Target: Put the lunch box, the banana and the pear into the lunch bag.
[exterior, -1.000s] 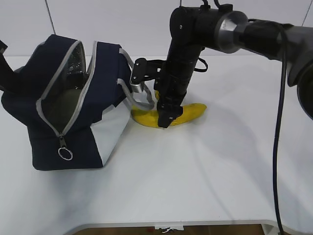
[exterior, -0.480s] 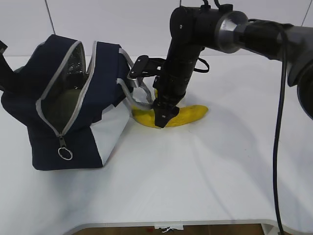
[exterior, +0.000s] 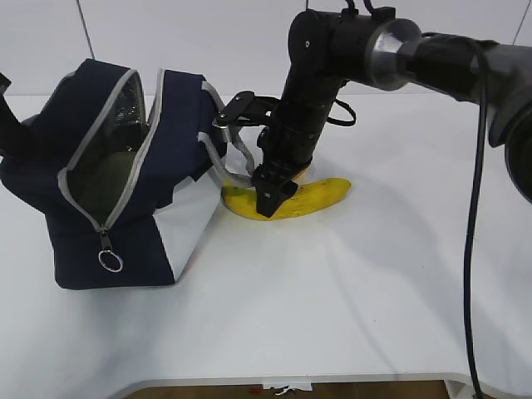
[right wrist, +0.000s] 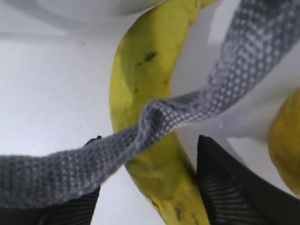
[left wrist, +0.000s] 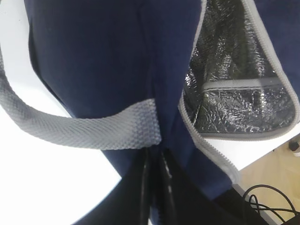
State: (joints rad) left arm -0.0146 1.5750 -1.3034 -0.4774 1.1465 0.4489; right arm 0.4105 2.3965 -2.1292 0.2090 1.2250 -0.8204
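Observation:
The navy lunch bag (exterior: 179, 108) stands open on the left, silver lining (left wrist: 234, 61) showing. A dull green surface lies inside; I cannot tell if it is the lunch box. My left gripper (left wrist: 154, 183) is shut on the bag's navy fabric below a grey handle (left wrist: 93, 129). The yellow banana (exterior: 312, 195) lies just right of the bag. My right gripper (exterior: 270, 198) is open and straddles it near its bag end (right wrist: 140, 70), the other grey handle (right wrist: 211, 103) draped across between the fingers (right wrist: 234, 187). The orange-yellow pear (right wrist: 286, 145) is beside the banana, mostly hidden by the arm in the exterior view.
The white table (exterior: 332, 291) runs to its front edge at the bottom of the exterior view. A black cable (exterior: 474, 249) hangs down on the right. The bag's zipper pull ring (exterior: 110, 260) dangles at its front corner.
My right gripper has shifted a little left along the banana toward the bag, its wrist turning. The bag has hardly moved. The left gripper's hold is unchanged.

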